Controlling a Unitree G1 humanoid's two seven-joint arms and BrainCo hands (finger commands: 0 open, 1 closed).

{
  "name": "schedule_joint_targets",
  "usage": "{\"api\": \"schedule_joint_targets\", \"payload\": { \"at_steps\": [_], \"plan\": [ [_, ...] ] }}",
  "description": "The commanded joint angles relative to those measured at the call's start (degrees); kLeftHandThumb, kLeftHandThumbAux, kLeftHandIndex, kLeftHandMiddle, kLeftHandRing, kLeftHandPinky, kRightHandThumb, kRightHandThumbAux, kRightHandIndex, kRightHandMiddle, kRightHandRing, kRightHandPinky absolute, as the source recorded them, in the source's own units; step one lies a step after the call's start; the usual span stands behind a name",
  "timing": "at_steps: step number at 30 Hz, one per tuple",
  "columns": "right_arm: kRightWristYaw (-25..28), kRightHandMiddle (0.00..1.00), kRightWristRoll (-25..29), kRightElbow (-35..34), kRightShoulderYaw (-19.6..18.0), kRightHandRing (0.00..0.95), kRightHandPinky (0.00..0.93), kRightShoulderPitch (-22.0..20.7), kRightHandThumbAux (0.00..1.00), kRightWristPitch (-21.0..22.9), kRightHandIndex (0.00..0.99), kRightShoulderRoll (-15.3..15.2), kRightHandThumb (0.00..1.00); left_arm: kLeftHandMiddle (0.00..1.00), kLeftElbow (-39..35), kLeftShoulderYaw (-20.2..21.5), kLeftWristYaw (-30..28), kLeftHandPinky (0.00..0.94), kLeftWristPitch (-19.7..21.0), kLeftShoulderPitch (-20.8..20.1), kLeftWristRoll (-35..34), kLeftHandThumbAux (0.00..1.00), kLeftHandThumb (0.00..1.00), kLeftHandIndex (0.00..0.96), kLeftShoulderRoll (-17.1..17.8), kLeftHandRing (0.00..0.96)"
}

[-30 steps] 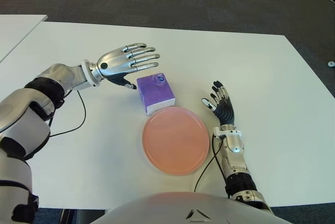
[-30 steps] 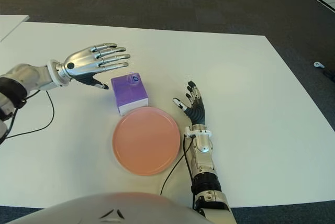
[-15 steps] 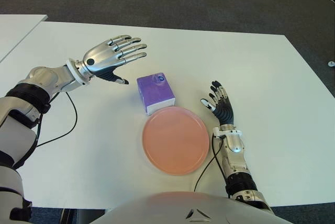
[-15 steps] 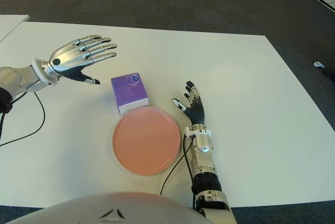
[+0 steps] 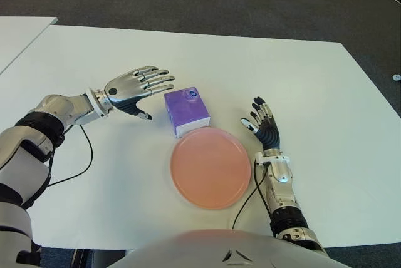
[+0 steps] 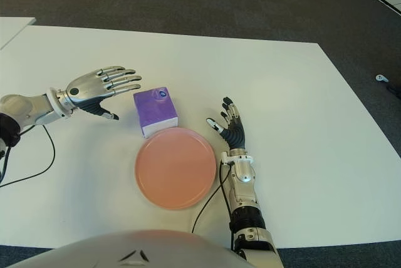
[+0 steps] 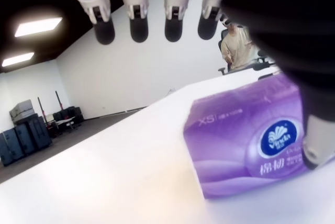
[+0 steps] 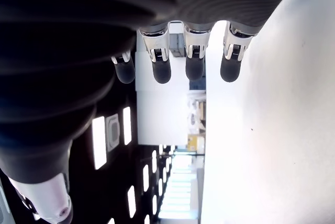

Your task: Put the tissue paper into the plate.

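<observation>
- The left hand (image 5: 135, 85) is over the white table (image 5: 326, 92), on the left side of the tissue box (image 5: 186, 111). Its fingers (image 5: 156, 80) are spread out straight and point toward the box, and it holds nothing. There is a small gap between the fingertips and the box.
- A black cable (image 5: 84, 155) lies on the table below the left arm.
- In the left wrist view the four fingertips (image 7: 138, 28) stand in a row above the purple box (image 7: 251, 140), and they do not touch it. Far behind the table a person (image 7: 238, 46) sits on a chair.
- The tissue box is purple with a white lower edge. It stands on the table near the middle, just behind the plate (image 5: 210, 168) and toward its left part. Its near edge is very close to the rim of the plate; I cannot tell if they touch. The box is not in the plate.
- The plate is round and pink-orange. It lies flat on the table in front of the robot, between the two hands, with nothing in it.
- The right hand (image 5: 263, 127) is just to the right of the plate, with the dark fingers (image 5: 258, 106) relaxed and pointing away from the robot. It holds nothing. The right wrist view shows the same: the fingers (image 8: 193, 67) are extended and nothing is between them.
</observation>
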Motion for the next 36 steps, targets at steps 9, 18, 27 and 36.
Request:
{"api": "schedule_joint_targets", "payload": {
  "at_steps": [9,18,27,36],
  "plan": [
    [0.1,0.000,0.3,8.6,-0.1,0.000,0.015,6.2,0.684,4.6,0.000,1.0,0.105,0.000,8.7,-6.6,-1.1,0.000,1.5,-3.6,6.3,0.538,0.073,0.000,-5.8,0.000],
    [0.5,0.001,0.3,8.7,0.0,0.000,0.017,6.6,0.704,3.7,0.000,0.9,0.088,0.000,10.1,-11.0,-0.8,0.000,3.9,-5.0,9.6,0.549,0.082,0.000,-9.4,0.000],
    [0.4,0.007,0.2,8.3,0.1,0.001,0.025,7.1,0.721,3.3,0.000,1.1,0.083,0.000,10.6,-12.9,0.1,0.000,2.8,-8.4,9.4,0.562,0.081,0.000,-11.0,0.000],
    [0.3,0.007,0.1,7.8,0.2,0.002,0.023,7.4,0.729,3.5,0.000,1.2,0.079,0.000,9.0,-11.8,5.5,0.000,2.8,-8.8,8.0,0.555,0.087,0.000,-10.1,0.000]
  ]
}}
